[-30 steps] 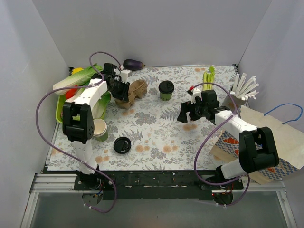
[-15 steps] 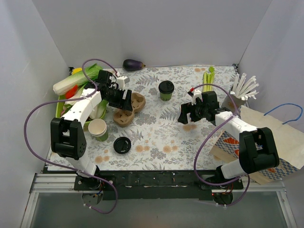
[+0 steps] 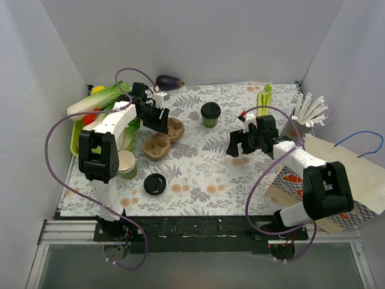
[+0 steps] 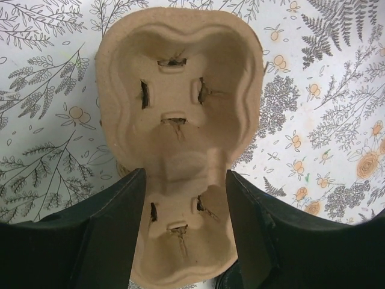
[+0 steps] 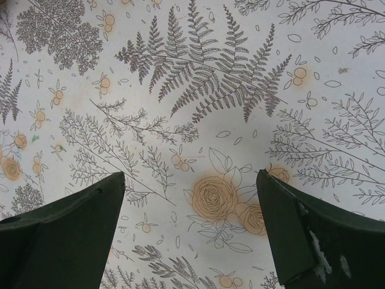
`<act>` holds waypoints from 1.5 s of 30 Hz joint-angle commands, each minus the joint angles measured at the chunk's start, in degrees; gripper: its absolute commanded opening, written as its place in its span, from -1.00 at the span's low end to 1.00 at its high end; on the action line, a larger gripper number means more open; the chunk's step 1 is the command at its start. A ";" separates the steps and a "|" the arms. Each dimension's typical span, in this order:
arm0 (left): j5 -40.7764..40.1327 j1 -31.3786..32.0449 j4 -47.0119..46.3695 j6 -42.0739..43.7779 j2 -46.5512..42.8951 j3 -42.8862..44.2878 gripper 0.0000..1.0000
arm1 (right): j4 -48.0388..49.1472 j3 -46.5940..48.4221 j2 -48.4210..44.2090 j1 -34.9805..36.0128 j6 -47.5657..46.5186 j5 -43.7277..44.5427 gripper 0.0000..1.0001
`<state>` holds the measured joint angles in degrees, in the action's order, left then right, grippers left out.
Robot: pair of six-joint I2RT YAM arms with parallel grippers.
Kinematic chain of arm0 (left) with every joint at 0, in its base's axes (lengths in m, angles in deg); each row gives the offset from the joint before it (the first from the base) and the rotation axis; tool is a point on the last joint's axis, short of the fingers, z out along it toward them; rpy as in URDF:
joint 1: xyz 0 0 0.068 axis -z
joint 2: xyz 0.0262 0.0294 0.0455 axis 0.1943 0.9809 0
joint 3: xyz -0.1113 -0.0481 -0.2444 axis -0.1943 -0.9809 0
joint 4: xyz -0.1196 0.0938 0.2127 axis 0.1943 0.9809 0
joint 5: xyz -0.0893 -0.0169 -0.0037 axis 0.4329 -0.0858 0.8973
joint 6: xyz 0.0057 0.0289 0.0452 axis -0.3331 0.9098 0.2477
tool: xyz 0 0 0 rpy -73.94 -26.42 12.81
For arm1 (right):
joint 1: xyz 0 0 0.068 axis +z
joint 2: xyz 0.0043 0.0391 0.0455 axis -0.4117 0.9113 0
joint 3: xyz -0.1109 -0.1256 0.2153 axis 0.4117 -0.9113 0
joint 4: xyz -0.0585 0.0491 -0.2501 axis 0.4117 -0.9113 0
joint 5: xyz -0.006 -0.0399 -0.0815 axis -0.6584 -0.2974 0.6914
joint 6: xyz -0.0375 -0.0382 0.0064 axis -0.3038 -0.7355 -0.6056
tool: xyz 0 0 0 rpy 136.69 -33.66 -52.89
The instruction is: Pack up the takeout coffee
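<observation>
The takeout coffee (image 3: 210,113), a green cup with a black lid, stands upright at the back middle of the table. A brown cardboard cup carrier (image 3: 160,139) lies flat to its left, with both wells empty. My left gripper (image 3: 160,120) is at the carrier's far end. In the left wrist view, my left gripper (image 4: 185,173) is part open, with a finger to either side of the carrier (image 4: 180,90). My right gripper (image 3: 236,145) hovers open and empty to the right of the coffee. The right wrist view shows my right gripper (image 5: 190,174) over the bare flowered cloth.
A loose black lid (image 3: 154,183) and stacked lidless green cups (image 3: 126,164) sit front left. A green tray (image 3: 74,140) with vegetables is at far left. An eggplant (image 3: 168,80) and celery (image 3: 264,96) are at the back. White cutlery (image 3: 310,111) and a paper bag (image 3: 337,174) are at right.
The left gripper has brought the carrier from a raised, tilted pose at back left down flat onto the table, nearer the middle. The right arm has barely moved.
</observation>
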<state>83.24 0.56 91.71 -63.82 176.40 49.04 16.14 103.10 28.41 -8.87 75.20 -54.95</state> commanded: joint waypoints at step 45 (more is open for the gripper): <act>-7.69 4.31 1.36 1.95 4.23 2.46 -0.17 | 1.91 -1.81 -1.77 -3.14 -0.12 0.11 0.96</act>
<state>75.94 4.67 92.95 -62.33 180.86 51.51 16.49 101.79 27.76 -11.60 75.25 -54.23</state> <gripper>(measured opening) 0.429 0.981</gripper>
